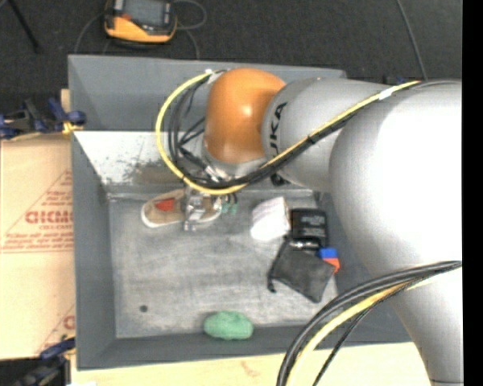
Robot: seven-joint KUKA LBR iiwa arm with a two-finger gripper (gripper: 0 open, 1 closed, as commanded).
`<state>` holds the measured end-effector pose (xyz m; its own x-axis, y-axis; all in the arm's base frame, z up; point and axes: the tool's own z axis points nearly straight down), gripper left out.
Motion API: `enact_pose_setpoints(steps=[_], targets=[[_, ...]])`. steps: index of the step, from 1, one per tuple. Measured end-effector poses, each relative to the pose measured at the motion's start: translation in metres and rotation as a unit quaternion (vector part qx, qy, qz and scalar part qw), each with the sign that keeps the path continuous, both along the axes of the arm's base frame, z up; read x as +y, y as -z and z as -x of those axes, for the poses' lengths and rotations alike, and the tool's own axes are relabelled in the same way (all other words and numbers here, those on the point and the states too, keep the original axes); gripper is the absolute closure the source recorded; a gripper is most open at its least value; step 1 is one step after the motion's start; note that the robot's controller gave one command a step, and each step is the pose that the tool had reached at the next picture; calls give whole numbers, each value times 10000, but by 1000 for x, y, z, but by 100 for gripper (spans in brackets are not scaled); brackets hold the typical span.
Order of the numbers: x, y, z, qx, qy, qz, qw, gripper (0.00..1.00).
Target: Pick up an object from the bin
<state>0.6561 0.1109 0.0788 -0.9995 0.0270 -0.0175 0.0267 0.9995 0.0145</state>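
We are looking at a pale oval thing with a red patch [161, 210], lying at the back left of the bin [92, 240], just beside our gripper [196, 213]. We cannot tell whether the gripper is wide or narrow. We are judging the thing light, stiff and slippery, best taken across its narrow width. Further right, a white lump [267, 220] is lying apart.

A: Where's the gripper [198, 212]?
B: Low in the bin [92, 240], upper left of its floor, right by a pale oval thing with a red patch [159, 210].
A: And to its right?
B: 1 white lump [267, 220], 1 black box [308, 225], 1 dark pouch [300, 275]. 1 green blob [228, 325] lies by the near wall.
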Motion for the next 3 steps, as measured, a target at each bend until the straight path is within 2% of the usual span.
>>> enact_pose_setpoints(steps=[1,2,3], targets=[[0,0,0,1,8,-2,10000,100],[-1,-38,-2,47,-10,60,10000,100],[0,-17,1,136,-6,61,9999,100]])
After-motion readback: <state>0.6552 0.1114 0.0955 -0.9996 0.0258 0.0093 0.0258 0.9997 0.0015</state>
